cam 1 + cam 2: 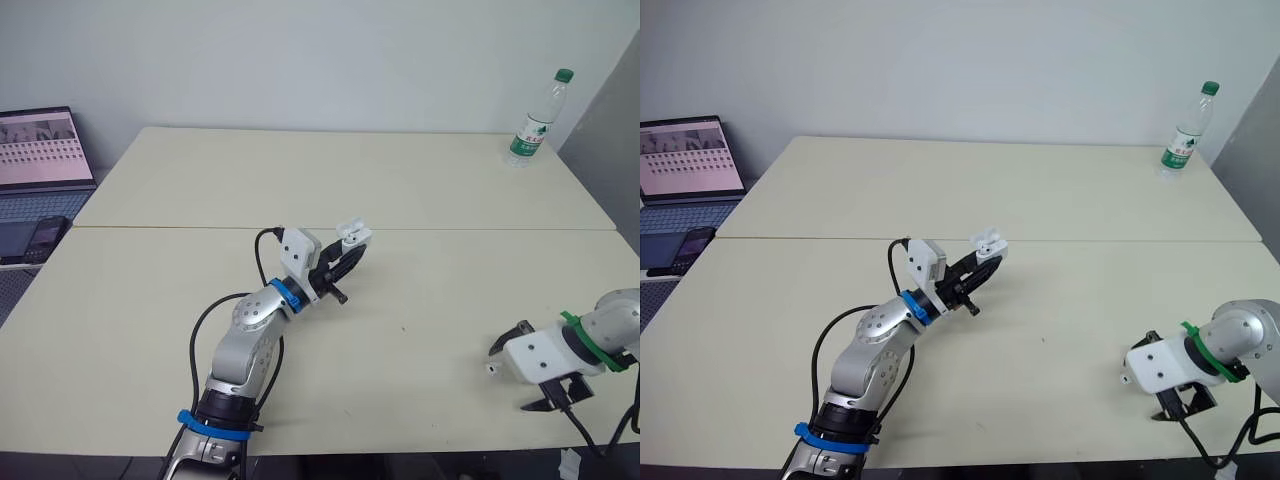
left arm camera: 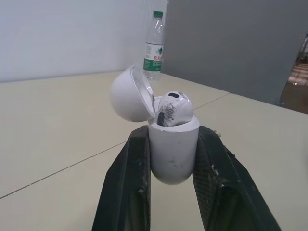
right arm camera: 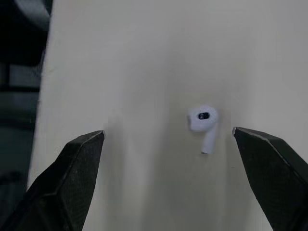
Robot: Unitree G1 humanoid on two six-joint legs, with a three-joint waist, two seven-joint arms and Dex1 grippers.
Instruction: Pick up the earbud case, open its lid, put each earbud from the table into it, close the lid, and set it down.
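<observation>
My left gripper (image 1: 350, 256) is shut on the white earbud case (image 2: 173, 149) and holds it above the middle of the table. The case's lid (image 2: 127, 94) is swung open, and one white earbud (image 2: 172, 109) sits in the case. A second white earbud (image 3: 204, 122) lies on the table near the front right edge, where it is also seen as a small white speck (image 1: 492, 369). My right gripper (image 3: 167, 131) is open just above it, one finger on either side, not touching it.
A plastic water bottle (image 1: 537, 120) stands at the table's far right corner. An open laptop (image 1: 40, 160) and a phone (image 1: 45, 232) lie off the table's left side. A seam (image 1: 450, 229) runs across the tabletop.
</observation>
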